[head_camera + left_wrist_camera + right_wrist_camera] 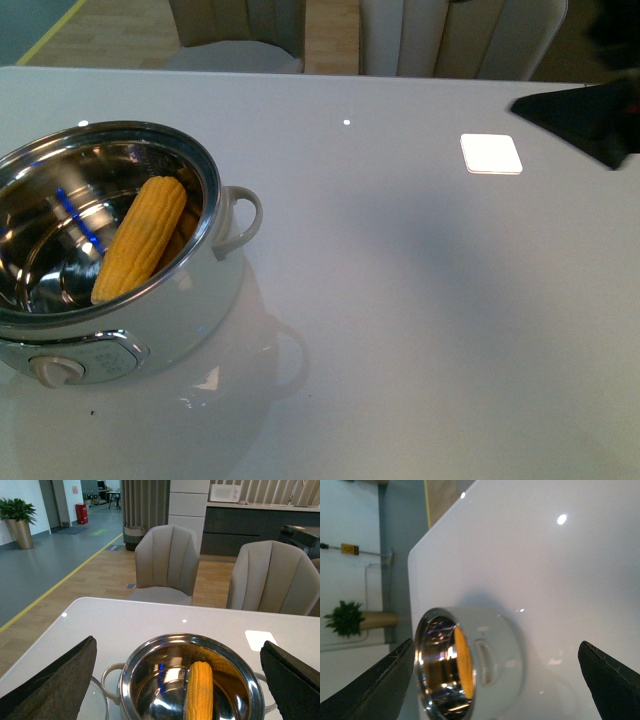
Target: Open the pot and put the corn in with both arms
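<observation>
No writing or brand can be read on anything here; the panel around the knob (55, 370) on the pot (190, 300) is too small to make out. The pot stands lidless by the near left corner of the desk (420, 330), and the corn (140, 238) lies inside it, leaning against the steel wall on the side of the loop handle (240, 220). A blue streak reflects in the shiny base beside the cob.

The left pincer (177, 675) hangs above the pot with its two dark fingers (55, 680) spread wide and nothing between them. The right pincer (495, 680) is likewise wide apart and empty, looking across the desk at the pot's side; in the front view a black piece of that arm (590, 120) shows at the far right edge.

The desk is glossy white, with a bright square patch of light (491, 154) towards the far right.

Beyond the far edge stand two beige padded chairs (167, 562), wooden flooring with a yellow line, a potted plant (19, 520) and a red bin (81, 513).
</observation>
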Tool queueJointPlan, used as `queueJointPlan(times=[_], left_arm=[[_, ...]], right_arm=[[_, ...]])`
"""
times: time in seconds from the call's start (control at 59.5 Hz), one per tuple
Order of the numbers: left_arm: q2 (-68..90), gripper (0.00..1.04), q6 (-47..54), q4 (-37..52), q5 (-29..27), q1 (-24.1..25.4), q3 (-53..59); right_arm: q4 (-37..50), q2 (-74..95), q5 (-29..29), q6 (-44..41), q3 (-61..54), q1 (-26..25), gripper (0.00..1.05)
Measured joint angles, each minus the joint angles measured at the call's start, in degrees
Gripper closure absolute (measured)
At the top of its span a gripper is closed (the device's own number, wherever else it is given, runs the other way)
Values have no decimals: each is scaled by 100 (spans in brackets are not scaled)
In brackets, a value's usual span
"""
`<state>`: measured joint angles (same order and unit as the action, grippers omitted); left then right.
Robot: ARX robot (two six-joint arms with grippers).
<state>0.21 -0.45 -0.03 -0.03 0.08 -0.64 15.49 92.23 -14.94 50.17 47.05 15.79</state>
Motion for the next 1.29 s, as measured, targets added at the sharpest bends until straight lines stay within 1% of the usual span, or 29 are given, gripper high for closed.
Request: queueJointPlan(times=[0.034, 0.168, 0.336, 0.403, 0.47, 0.504, 0.521, 0.538, 0.554, 0.571, 0.588, 0.605, 0.655, 0.672, 0.706, 0.756, 0.823, 1.042, 1.294], left_arm=[[0, 7, 0, 0, 2, 0, 0], [0, 7, 0, 0, 2, 0, 0], [0, 7, 0, 0, 2, 0, 0], [0, 7, 0, 2, 2, 0, 0], [0, 7, 0, 0, 2, 0, 0], [0, 7, 0, 0, 4, 0, 0], [0, 7, 0, 0, 0, 0, 0], [0, 7, 0, 0, 2, 0, 0], [0, 7, 0, 0, 4, 0, 0], [0, 7, 0, 0, 2, 0, 0], [0, 7, 0, 2, 0, 0, 0], [0, 7, 0, 0, 2, 0, 0], [0, 7, 0, 0, 0, 0, 0], [0, 7, 0, 0, 0, 0, 0], [0, 7, 0, 0, 0, 0, 0], [0, 7, 0, 0, 2, 0, 0], [0, 7, 0, 0, 2, 0, 0], [0, 7, 0, 0, 0, 0, 0], [0, 7, 0, 0, 0, 0, 0]], right_arm=[[-107, -365, 76, -249, -251, -229, 9], [-503, -1499, 127, -905, -940, -837, 9], [-1375, -3012, 179, -1725, -1641, -1572, 9], [-1606, -3429, 201, -1926, -1749, -1733, 9], [-1604, -3622, 227, -2092, -1757, -1779, 9], [-1093, -3633, 546, -2337, -1930, -1720, 12], [-584, -3648, 813, -2647, -2111, -1681, 16], [-330, -3648, 942, -2780, -2208, -1670, 18], [181, -3661, 1126, -2992, -2417, -1641, 21], [422, -3668, 1167, -3132, -2520, -1637, 23], [857, -3687, 1329, -3467, -2710, -1622, 26], [1045, -3698, 1377, -3532, -2800, -1617, 28], [1792, -3812, 1443, -4072, -3156, -1613, 37], [1897, -3845, 1453, -4186, -3206, -1613, 38], [2155, -3989, 1467, -4409, -3344, -1609, 45], [2221, -4144, 1473, -4597, -3434, -1606, 52], [2223, -4365, 1480, -4774, -3595, -1604, 65], [1974, -4990, 1480, -4927, -4041, -1602, 103], [1488, -5772, 1482, -4981, -4341, -1602, 103]])
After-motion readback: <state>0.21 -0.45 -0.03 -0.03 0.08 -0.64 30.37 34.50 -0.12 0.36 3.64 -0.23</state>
